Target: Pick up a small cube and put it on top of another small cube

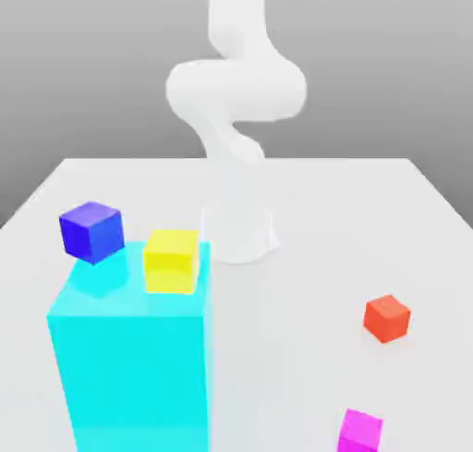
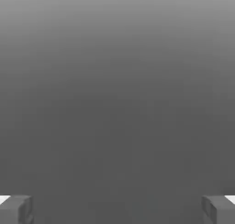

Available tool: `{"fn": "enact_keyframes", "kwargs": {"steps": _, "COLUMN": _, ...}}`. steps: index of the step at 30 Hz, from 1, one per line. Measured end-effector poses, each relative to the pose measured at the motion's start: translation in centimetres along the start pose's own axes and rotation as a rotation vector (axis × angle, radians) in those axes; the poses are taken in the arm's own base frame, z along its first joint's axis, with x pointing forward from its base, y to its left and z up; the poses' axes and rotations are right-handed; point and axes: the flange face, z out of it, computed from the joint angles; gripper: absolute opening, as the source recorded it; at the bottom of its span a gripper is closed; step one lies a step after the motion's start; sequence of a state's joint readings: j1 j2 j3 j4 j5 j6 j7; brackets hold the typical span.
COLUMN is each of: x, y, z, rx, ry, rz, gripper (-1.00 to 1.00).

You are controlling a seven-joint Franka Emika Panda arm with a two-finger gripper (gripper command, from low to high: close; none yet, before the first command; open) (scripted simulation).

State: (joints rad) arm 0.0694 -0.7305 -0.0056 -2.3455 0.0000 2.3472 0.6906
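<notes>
Below the white robot arm [image 1: 237,90], a red-orange cube [image 1: 387,319] rests on the pale counter [image 1: 305,302] at the exterior view's lower right, above a magenta cube [image 1: 359,432]. An indigo cube [image 1: 92,232] and a yellow cube [image 1: 172,262] top a cyan block [image 1: 134,376], lower left. The end effector [image 2: 117,209] stands released, empty.

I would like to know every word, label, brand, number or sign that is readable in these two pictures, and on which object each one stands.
There is no text to read: no word, label, brand, number or sign can be seen on the red-orange cube, the dark blue cube, the yellow cube, the magenta cube, the cyan block or the white arm.
</notes>
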Motion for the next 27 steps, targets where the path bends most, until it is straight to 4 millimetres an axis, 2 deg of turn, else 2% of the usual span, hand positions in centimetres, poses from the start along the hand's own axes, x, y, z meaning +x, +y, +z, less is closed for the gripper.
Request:
{"fn": "enact_keyframes", "kwargs": {"steps": 3, "x": -3.3, "y": -1.4, "z": 6.0, "rx": -0.005, "ry": -0.101, "rz": -0.197, "gripper": 0.0}}
{"fn": "enact_keyframes", "kwargs": {"steps": 7, "x": -8.9, "y": -2.6, "z": 12.9, "rx": 0.0, "ry": -0.227, "rz": -0.453, "gripper": 0.0}}
{"fn": "enact_keyframes", "kwargs": {"steps": 11, "x": -15.6, "y": -2.9, "z": 18.5, "rx": 0.018, "ry": -0.349, "rz": -0.713, "gripper": 0.0}}
{"fn": "enact_keyframes", "kwargs": {"steps": 14, "x": -21.1, "y": -2.5, "z": 22.0, "rx": 0.039, "ry": -0.439, "rz": -0.91, "gripper": 0.0}}
{"fn": "enact_keyframes", "kwargs": {"steps": 17, "x": -26.8, "y": -1.5, "z": 24.7, "rx": 0.066, "ry": -0.527, "rz": -1.108, "gripper": 0.0}}
{"fn": "enact_keyframes", "kwargs": {"steps": 21, "x": -34.3, "y": 1.0, "z": 27.3, "rx": 0.111, "ry": -0.644, "rz": -1.373, "gripper": 0.0}}
{"fn": "enact_keyframes", "kwargs": {"steps": 27, "x": -44.9, "y": 6.1, "z": 28.8, "rx": 0.205, "ry": -0.807, "rz": -1.771, "gripper": 0.0}}
